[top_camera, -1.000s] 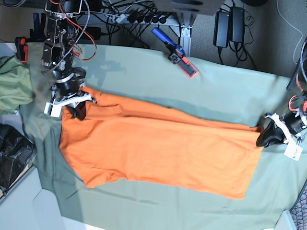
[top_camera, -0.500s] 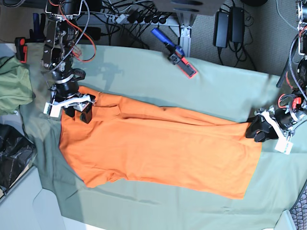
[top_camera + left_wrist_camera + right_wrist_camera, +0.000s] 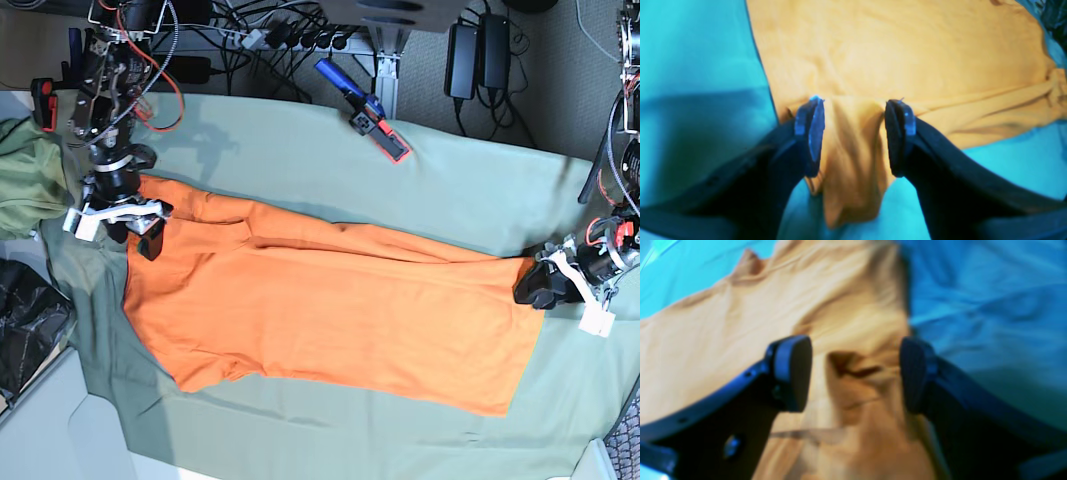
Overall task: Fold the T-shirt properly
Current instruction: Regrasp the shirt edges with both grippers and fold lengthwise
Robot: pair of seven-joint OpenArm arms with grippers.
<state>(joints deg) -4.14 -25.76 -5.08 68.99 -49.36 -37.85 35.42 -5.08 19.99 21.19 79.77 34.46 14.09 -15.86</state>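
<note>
— Two pincers, both spread. The left pincer [image 3: 853, 136] has its fingers [image 3: 810, 133] apart on either side of a bunched orange edge, with cloth lying loose in the gap and no squeeze on it.

— And the right pincer [image 3: 855, 373]?

— Same stance. Its ribbed pads [image 3: 913, 373] stand wide over a rumpled fold, though that picture is blurred, so whether a pad brushes the fabric I cannot tell.

— Where do they sit in the base view?

— The left pincer [image 3: 535, 284] is at the right end of the garment, at its far corner; the right pincer [image 3: 135, 228] is at the left end, over the upper corner.

— And the garment itself?

— The T-shirt [image 3: 330, 310] lies stretched long across the green table cloth [image 3: 300, 150] on the worktop, folded lengthwise, its upper edge slanting down toward the right, a short sleeve showing at the lower left.

— Anything around it?

— An olive-green garment [image 3: 30, 185] heaped at the left edge, well apart from the orange. A blue-and-red clamp [image 3: 365, 108] rests at the cloth's far edge, and black power bricks [image 3: 478, 55] lie on the floor beyond.
</note>
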